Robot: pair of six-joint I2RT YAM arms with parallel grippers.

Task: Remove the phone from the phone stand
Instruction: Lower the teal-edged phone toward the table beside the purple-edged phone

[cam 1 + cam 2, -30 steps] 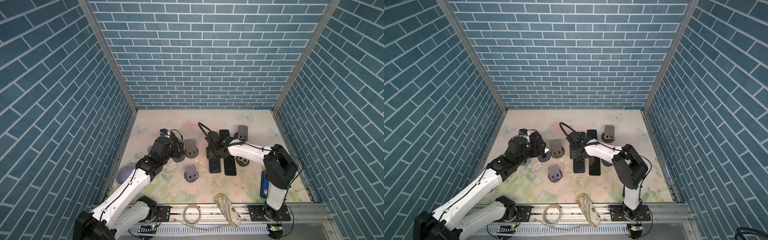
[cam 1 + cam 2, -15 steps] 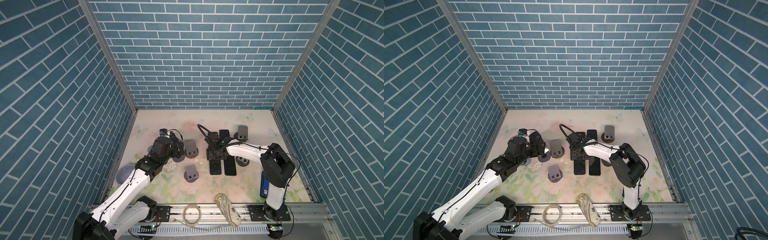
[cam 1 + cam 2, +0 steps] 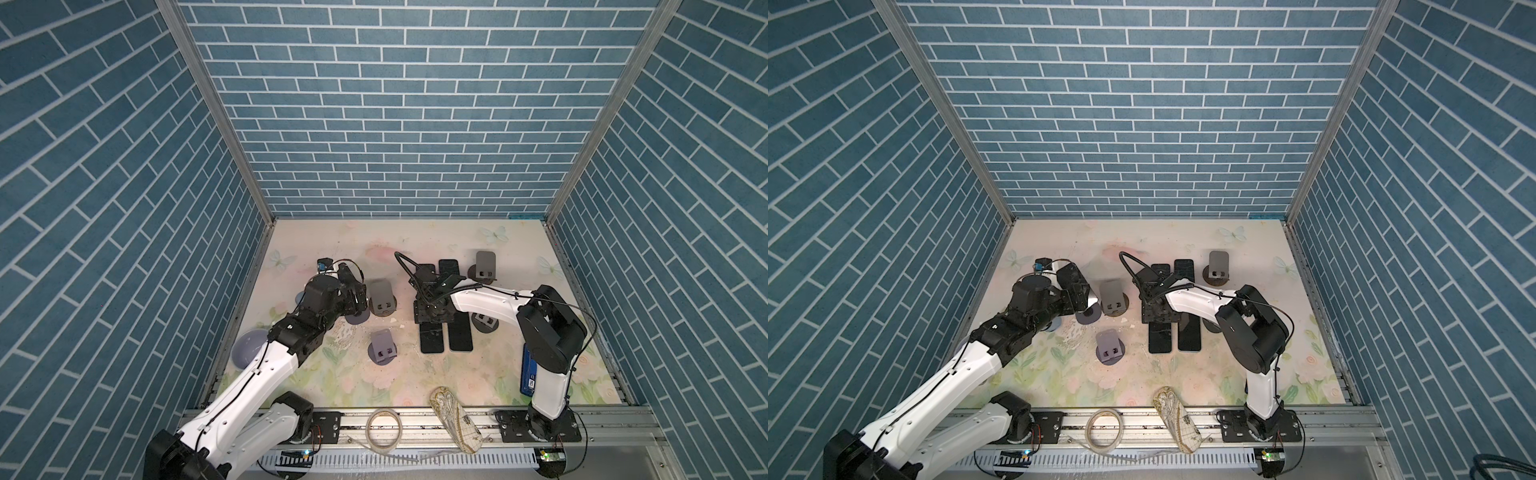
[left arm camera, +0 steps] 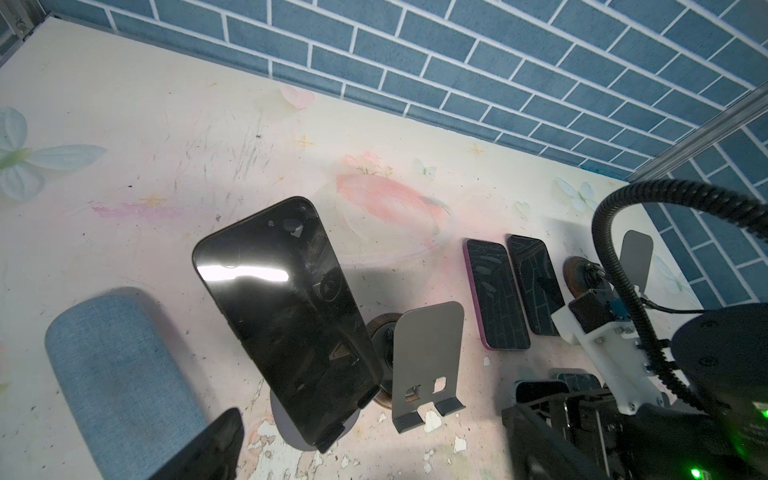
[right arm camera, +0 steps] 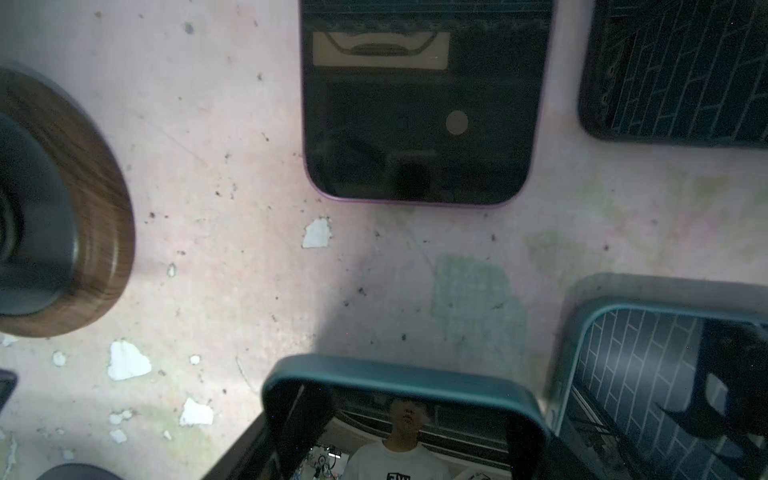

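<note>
Your left gripper (image 3: pixel 356 297) stands wide because the phone (image 4: pixel 286 307), leaning just beside the empty grey stand (image 4: pixel 428 353), needs clearance; your right gripper (image 3: pixel 432 318) seemingly clamps 1 teal-cased phone (image 5: pixel 399 415) beyond that stand.

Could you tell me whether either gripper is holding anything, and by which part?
The right gripper appears to hold the teal-cased phone by its long side edges, near one end. The left gripper is open, holding nothing.

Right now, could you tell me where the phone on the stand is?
In the left wrist view, the phone leans on its stand just ahead of the left gripper, left of the scene's middle, an empty stand beside it.
</note>
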